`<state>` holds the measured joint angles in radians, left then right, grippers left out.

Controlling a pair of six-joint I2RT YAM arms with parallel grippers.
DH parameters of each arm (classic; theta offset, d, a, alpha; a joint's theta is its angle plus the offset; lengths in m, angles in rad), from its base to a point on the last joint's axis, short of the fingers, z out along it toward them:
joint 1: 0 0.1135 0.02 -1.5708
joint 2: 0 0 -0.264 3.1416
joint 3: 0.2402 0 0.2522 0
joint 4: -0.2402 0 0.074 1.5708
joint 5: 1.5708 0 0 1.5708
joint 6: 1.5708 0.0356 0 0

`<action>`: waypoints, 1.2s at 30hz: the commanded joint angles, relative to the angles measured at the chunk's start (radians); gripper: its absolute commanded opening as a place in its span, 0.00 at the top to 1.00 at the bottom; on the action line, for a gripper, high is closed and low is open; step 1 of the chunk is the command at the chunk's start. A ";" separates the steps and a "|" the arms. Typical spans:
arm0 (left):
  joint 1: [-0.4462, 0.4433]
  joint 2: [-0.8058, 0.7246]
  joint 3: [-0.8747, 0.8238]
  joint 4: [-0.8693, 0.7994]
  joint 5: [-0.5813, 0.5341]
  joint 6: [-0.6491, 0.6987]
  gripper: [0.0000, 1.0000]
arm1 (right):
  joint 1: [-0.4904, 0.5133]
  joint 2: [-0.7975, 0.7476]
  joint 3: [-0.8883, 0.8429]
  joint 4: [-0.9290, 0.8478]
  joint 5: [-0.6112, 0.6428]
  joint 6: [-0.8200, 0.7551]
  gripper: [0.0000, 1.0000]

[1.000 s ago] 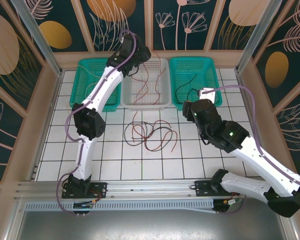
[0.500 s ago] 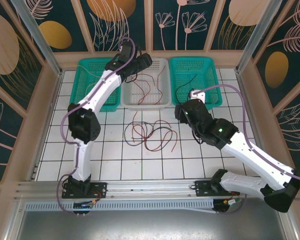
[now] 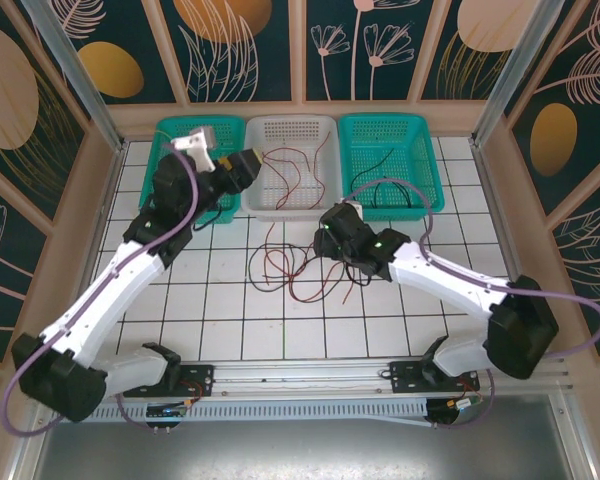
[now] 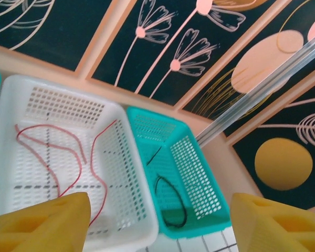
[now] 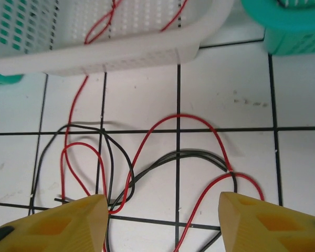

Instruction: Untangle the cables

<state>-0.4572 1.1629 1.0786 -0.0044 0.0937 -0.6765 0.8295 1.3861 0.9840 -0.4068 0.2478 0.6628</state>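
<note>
Moved: right arm in toward centre, left arm back to upper left | cables (image 3: 302,265): red-black tangle mid-frame, long axis left-right, just lower left of right gripper (image 3: 330,232), the nearer | right gripper: fingers parted, empty | left gripper (image 4: 157,210): fingers wide, empty

From above, the left arm (image 3: 130,270) covers much of the left basket (image 3: 170,132), and the right gripper (image 3: 332,232) hides the right loops of the tangle (image 3: 300,268). In the right wrist view, the bottom edge cuts off both fingers (image 5: 58,220) and the cables (image 5: 121,194). In the left wrist view, a red wire (image 4: 92,155) ends hidden at a finger (image 4: 47,220).
</note>
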 commanded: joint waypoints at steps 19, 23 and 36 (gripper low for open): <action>-0.001 -0.205 -0.321 -0.103 0.069 -0.023 0.38 | 0.023 0.382 0.034 0.226 -0.228 0.052 0.61; -0.001 -0.187 -0.310 -0.105 0.076 -0.018 0.39 | 0.051 0.394 0.041 0.186 -0.229 0.037 0.81; -0.001 -0.143 -0.316 -0.089 0.093 -0.017 0.40 | 0.154 0.238 -0.030 -0.059 -0.108 -0.006 0.75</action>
<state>-0.4572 1.0061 0.7616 -0.1085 0.1616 -0.6964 0.9806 1.6825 0.9638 -0.3504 0.0547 0.6655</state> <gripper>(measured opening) 0.599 0.217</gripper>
